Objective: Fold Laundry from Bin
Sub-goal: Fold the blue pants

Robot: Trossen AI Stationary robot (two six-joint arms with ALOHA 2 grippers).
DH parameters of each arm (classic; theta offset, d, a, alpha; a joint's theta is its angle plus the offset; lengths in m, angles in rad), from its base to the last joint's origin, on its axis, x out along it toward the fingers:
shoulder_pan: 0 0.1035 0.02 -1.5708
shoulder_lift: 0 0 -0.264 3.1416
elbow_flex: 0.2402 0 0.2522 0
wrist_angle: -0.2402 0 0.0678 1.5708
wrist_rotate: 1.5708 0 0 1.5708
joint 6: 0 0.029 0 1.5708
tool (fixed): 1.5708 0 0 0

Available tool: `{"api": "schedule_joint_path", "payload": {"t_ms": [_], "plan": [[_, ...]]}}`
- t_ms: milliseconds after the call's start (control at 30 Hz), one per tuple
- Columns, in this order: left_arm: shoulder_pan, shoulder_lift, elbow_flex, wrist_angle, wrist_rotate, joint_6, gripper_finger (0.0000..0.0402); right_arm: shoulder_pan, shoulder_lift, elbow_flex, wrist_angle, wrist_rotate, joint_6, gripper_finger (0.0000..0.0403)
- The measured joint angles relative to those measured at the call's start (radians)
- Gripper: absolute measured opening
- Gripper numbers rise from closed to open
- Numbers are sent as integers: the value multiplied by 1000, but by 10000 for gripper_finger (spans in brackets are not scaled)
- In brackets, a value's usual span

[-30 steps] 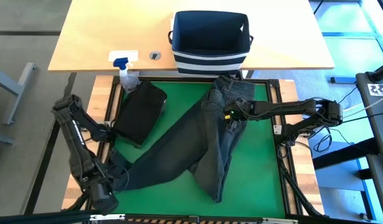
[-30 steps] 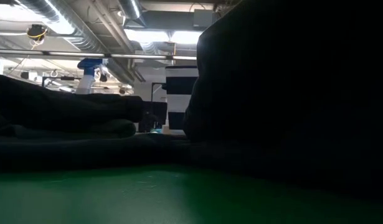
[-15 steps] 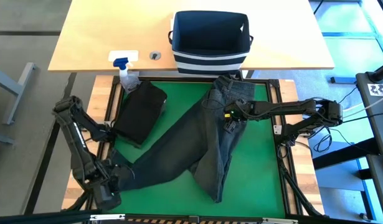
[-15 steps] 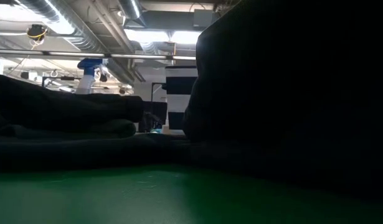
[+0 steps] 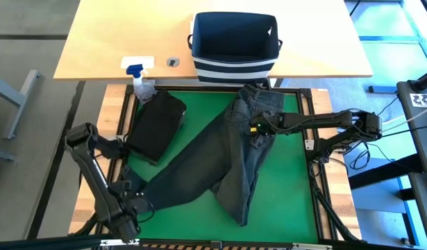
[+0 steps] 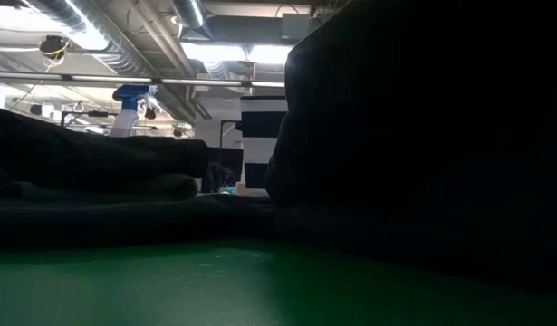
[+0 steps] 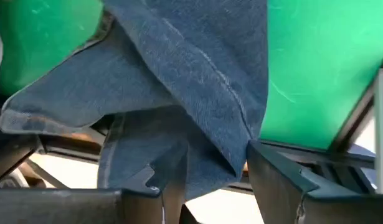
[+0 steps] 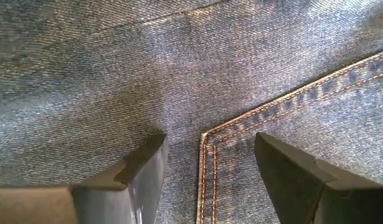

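One pair of dark grey jeans [image 5: 220, 163] lies spread across the centre of the green mat [image 5: 286, 198], waist toward the upper centre of the high view, one leg running to the lower left. One folded black garment [image 5: 155, 125] sits left of centre. One navy striped bin [image 5: 234, 45] stands on the wooden counter [image 5: 102, 35] at top centre, with one spray bottle [image 5: 140, 82] at its left. The left gripper [image 5: 140, 206], lower left, arm bent low, has its fingers [image 7: 275, 177] part open over the jeans' leg hem. The right gripper [image 5: 256, 132], arm reaching in from the right edge, rests on the seat of the jeans with fingers [image 8: 138, 171] apart.
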Motion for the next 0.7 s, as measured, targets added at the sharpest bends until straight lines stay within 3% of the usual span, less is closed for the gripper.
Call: {"api": "schedule_joint_path", "payload": {"t_ms": [233, 400, 467, 700], "plan": [[12, 82, 0, 26, 50, 100, 141, 0, 0, 0, 13, -1, -48, 241], [52, 77, -2, 92, 144, 121, 45, 0, 0, 0, 43, -17, -53, 241], [83, 36, -2, 126, 184, 99, 13, 0, 0, 0, 51, -19, -62, 241], [217, -253, 14, 370, 151, -171, 4, 0, 0, 0, 50, -55, -107, 241]]}}
